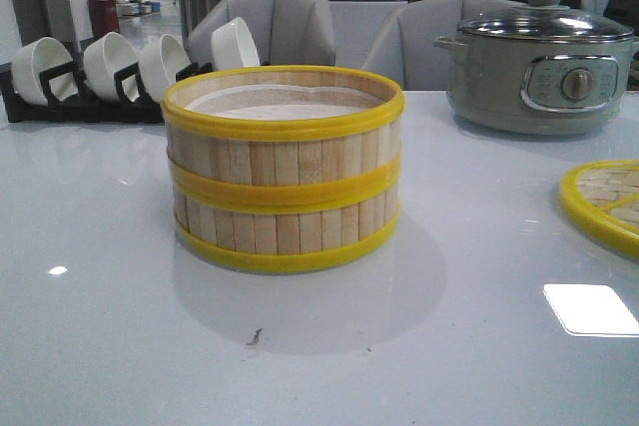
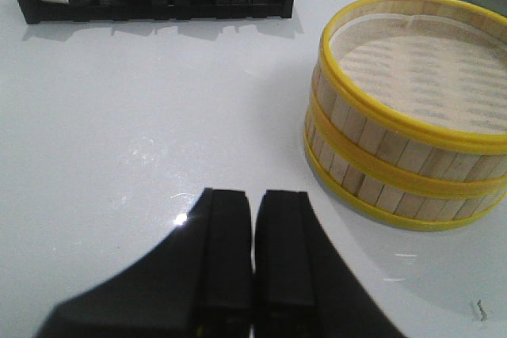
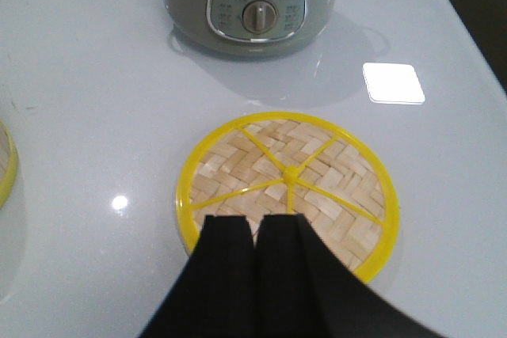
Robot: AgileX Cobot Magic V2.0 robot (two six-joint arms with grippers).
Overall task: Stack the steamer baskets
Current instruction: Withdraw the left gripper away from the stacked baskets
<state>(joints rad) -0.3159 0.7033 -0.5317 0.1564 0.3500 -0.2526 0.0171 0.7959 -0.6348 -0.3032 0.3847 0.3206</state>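
Note:
Two steamer baskets stand stacked in the middle of the white table. The upper basket sits squarely on the lower basket; a white liner shows inside the upper one. The stack also shows in the left wrist view, upper basket on lower basket. My left gripper is shut and empty, over bare table beside the stack and apart from it. My right gripper is shut and empty, above the near edge of the flat woven lid. Neither gripper shows in the front view.
The yellow-rimmed lid lies flat at the right edge. A grey electric cooker stands at the back right, also in the right wrist view. A black rack of white bowls stands at the back left.

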